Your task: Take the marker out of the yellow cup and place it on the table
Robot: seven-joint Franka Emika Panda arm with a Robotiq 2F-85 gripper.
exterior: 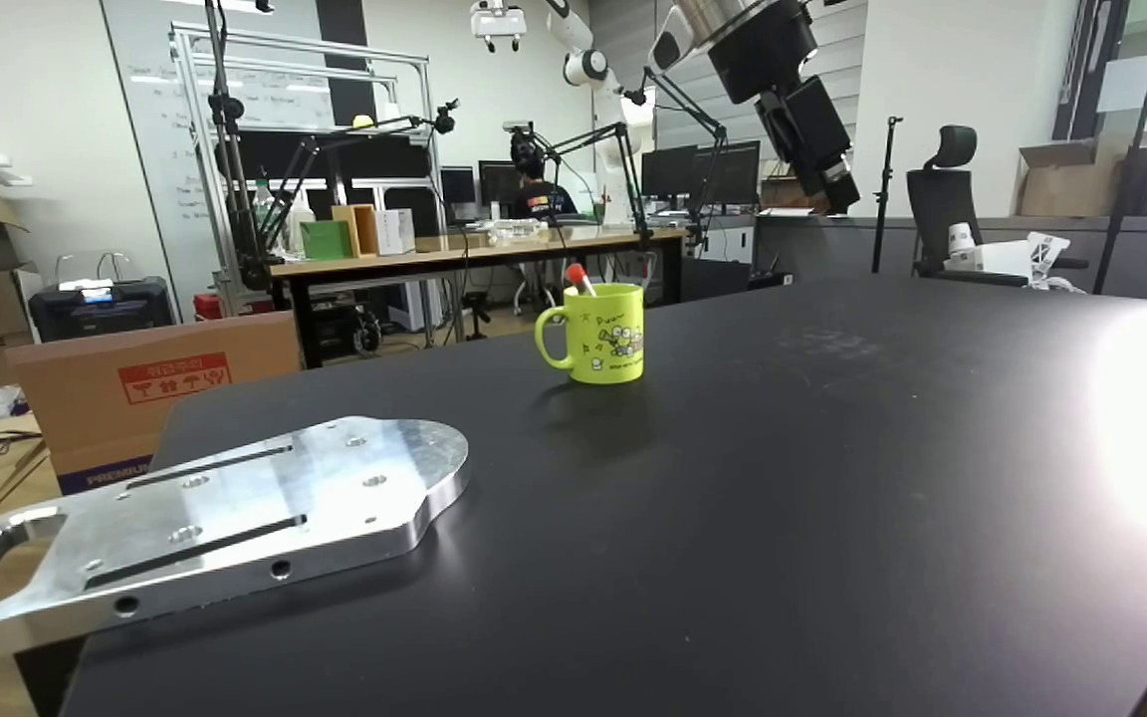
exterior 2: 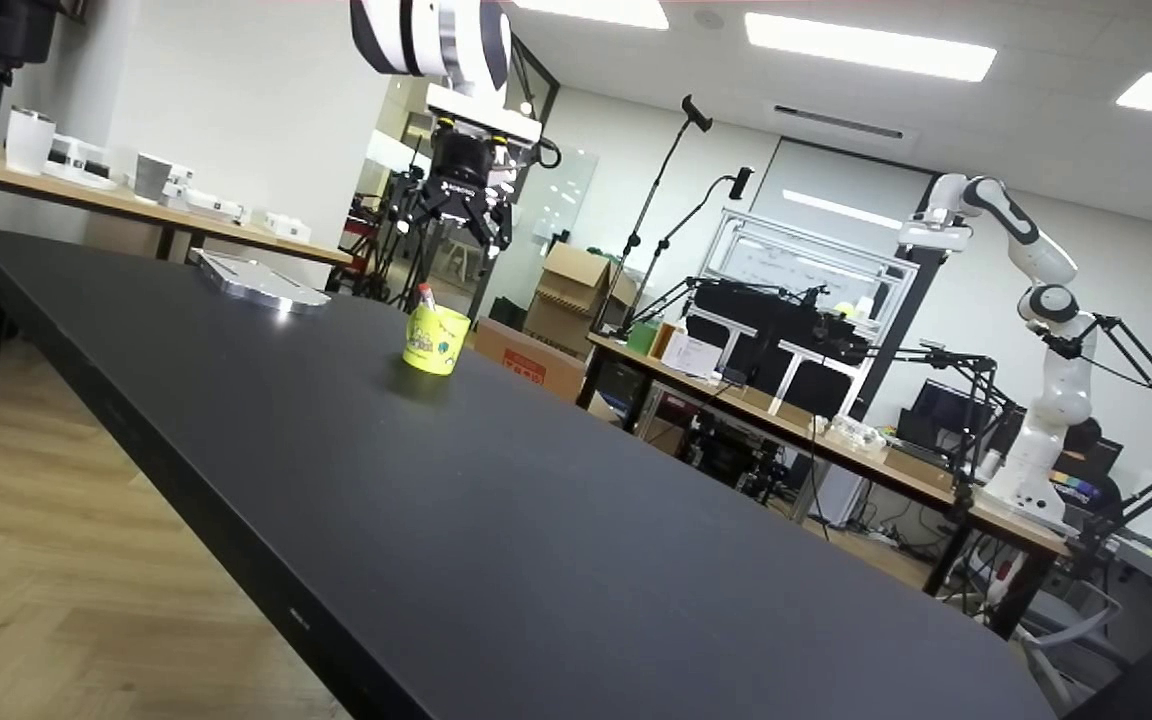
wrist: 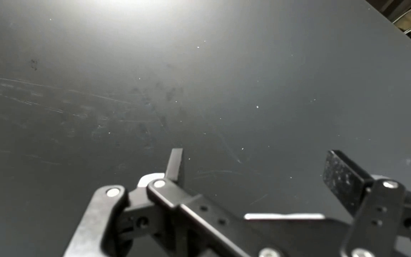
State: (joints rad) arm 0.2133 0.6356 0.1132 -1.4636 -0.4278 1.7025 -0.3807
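1. One marker (exterior: pixel 580 280) leans in the yellow cup (exterior: pixel 601 339), red end above the rim; both sit lower than the fingers (wrist: pixel 341 178), well apart.
2. Judged step: approach. Centre fingers over the red end, straddle it without touching the rim, lift along its lean.
3. Fingers wide apart, holding and touching nothing; table (wrist: pixel 255 103) below them.

Yellow cup (exterior: pixel 605 344): upright obstacle, near one edge of table (exterior: pixel 812 498); handle juts sideways. Marker (exterior: pixel 578 277): leans out over cup rim, red end up; free air above. Metal plate (exterior: pixel 255 498): low obstacle across adjoining edge, one end overhanging; passable lane of bare top between plate and cup. Wide free stretch from cup across to opposite edge. Gripper (wrist: pixel 253 153): well above tabletop, jaws spread, free gap between.
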